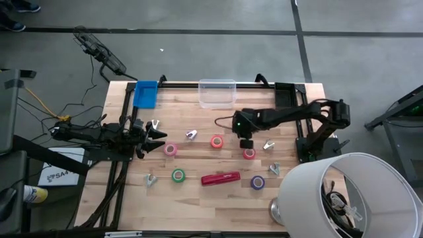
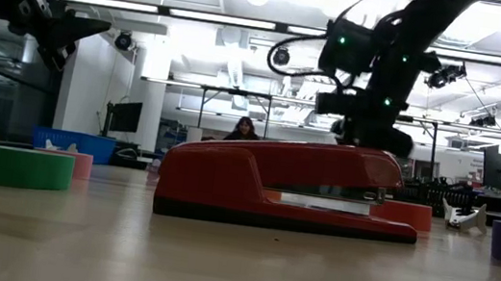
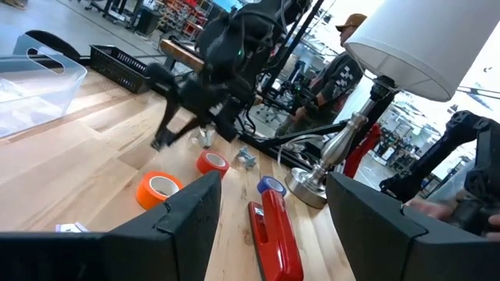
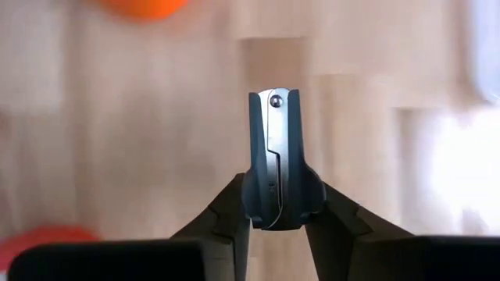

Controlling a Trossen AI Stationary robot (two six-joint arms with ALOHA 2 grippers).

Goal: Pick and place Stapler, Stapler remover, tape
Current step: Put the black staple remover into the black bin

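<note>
We see right gripper at centre-right of the high view, jaws clamped on a staple remover. Left gripper waits at left-centre, jaws apart, holding nothing. Stapler lies low centre of the table; tape rolls scattered around it, clear bin at top edge

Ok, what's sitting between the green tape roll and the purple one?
The red stapler lies between the green tape and the purple tape, clearest in the high view.
</note>
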